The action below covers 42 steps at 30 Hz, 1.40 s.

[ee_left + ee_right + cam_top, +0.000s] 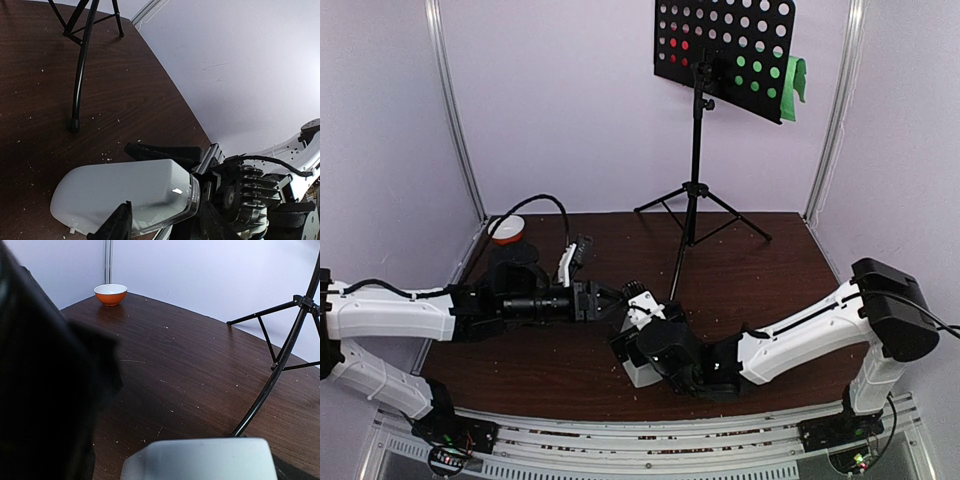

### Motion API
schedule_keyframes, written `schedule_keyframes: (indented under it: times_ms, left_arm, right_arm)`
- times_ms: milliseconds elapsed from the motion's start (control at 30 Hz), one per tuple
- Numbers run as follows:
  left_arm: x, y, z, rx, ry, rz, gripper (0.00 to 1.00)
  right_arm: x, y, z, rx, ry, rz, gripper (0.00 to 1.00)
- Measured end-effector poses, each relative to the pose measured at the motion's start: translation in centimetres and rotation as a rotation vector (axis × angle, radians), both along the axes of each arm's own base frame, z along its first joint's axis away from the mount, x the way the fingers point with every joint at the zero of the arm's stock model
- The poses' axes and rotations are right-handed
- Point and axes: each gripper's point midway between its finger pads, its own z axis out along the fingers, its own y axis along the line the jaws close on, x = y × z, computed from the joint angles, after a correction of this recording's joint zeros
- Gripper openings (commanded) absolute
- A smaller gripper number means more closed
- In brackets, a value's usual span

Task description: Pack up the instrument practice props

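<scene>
Lying on its side near 6 o'clock of the brown table (pixel 770 270), the white pyramid metronome (pixel 125 192) is clamped between the fingers of our right gripper. Our left gripper reaches in from 9 o'clock, jaws apart and clear of it where we can see. At 12 o'clock stands the black tripod music stand (pixel 696 150), holding a red page (pixel 678 45) and a green page (pixel 798 80). At 10 o'clock sits an orange-and-white bowl (pixel 508 228).

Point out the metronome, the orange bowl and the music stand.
metronome (pixel 125 192): left wrist view, white side.
orange bowl (pixel 110 299): right wrist view, outer wall.
music stand (pixel 697 150): top external view, pole.
</scene>
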Motion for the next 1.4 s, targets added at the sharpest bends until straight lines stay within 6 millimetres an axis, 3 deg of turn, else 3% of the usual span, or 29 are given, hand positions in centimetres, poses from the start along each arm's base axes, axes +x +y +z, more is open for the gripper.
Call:
schedule_keyframes:
  times_ms: [133,267,467,667,833,1200,1400]
  left_arm:
    - [0.1,0.2,0.5,-0.009,-0.01,0.011,0.52]
    - [0.1,0.4,0.8,-0.012,-0.017,0.018,0.55]
    - [0.3,0.5,0.9,-0.012,-0.02,0.029,0.58]
    - [0.4,0.5,0.8,-0.009,-0.021,0.037,0.6]
    - [0.4,0.6,0.8,-0.009,-0.022,0.038,0.63]
    - [0.0,0.2,0.8,0.008,-0.056,-0.01,0.77]
    - [-0.4,-0.8,1.6,0.031,-0.124,-0.082,0.85]
  right_arm:
    - [-0.1,-0.3,0.3,-0.007,0.002,0.0,1.0]
    - [-0.4,-1.5,1.9,0.02,-0.001,0.007,1.0]
    - [-2.0,-3.7,4.4,0.106,0.031,0.088,1.0]
    - [-3.7,-4.7,5.3,0.189,0.106,0.169,1.0]
    - [-3.2,-6.2,5.9,0.302,0.184,0.144,0.98]
    - [-3.3,-6.3,4.7,0.315,0.263,0.162,0.96]
    - [-3.8,-6.6,2.3,0.271,0.282,0.159,0.96]
